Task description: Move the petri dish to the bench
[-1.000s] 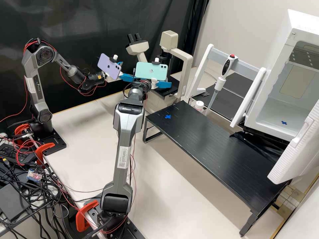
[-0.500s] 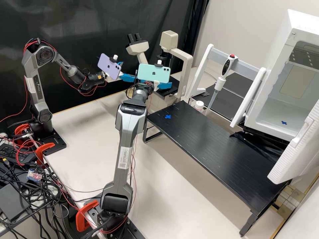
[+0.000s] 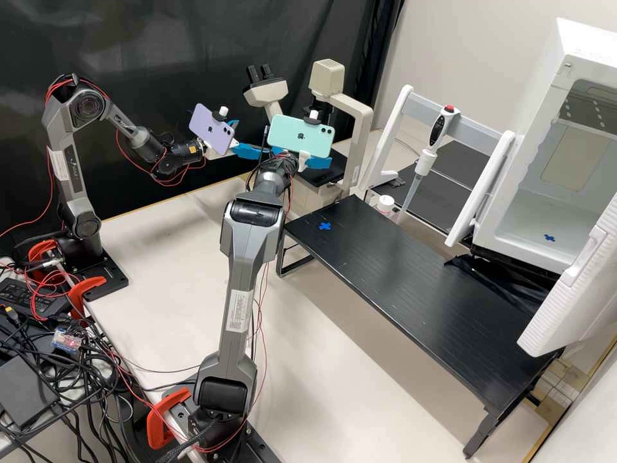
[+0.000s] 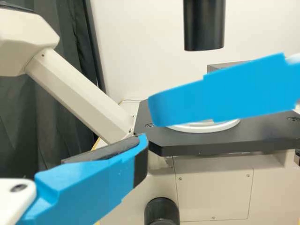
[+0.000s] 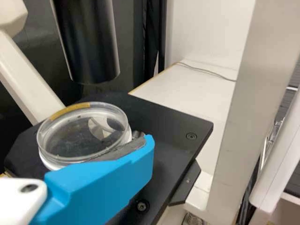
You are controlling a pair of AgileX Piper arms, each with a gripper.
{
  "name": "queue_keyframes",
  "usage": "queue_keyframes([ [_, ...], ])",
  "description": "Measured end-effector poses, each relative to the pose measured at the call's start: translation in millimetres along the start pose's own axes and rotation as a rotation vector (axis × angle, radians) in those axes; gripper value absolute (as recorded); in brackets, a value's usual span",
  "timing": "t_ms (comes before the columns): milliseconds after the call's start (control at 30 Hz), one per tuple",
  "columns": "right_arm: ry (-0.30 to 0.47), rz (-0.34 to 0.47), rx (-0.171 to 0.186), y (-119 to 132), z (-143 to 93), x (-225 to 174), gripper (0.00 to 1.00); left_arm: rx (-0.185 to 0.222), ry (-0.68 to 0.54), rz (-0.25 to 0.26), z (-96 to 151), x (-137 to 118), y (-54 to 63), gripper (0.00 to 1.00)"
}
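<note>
A printed label is fixed to my right arm; the backs of the purple phone and green phone bear a logo. Compared with the earlier frames, my right gripper has shifted slightly rightward in the high view; my left gripper is unchanged. Fingers, both grippers: apart. Petri dish: on the black microscope stage, beside one right finger.

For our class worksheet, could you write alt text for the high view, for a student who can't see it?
Two grey robot arms, with phones mounted at their wrists, extend to a cream microscope. Right of them stands a low black bench marked with a blue cross. Beyond are a hanging pipette and an open white cabinet.
</note>
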Motion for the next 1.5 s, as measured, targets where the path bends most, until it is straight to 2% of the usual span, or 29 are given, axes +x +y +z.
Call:
queue_keyframes([
  [167,-0.014,0.018,-0.033,-1,-2,7,1.0,0.0,0.0,0.0,0,0,0.0,1.0],
  [500,-0.039,0.03,-0.062,-1,-3,23,1.0,0.0,0.0,0.0,0,0,0.0,1.0],
  [800,-0.075,0.018,-0.067,-6,3,31,1.0,0.0,0.0,0.0,0,0,0.0,1.0],
  [900,-0.089,0.011,-0.052,-10,7,34,1.0,0.0,0.0,0.0,0,0,0.0,1.0],
  [1100,-0.091,0.009,-0.053,-11,8,34,1.0,0.0,0.0,0.0,0,0,0.0,1.0],
  [1133,-0.091,0.009,-0.053,-11,8,34,0.0,0.0,0.0,0.0,0,0,0.0,1.0],
  [1500,-0.109,0.004,-0.05,-11,15,34,0.0,0.0,0.0,0.0,0,0,0.0,1.0],
])
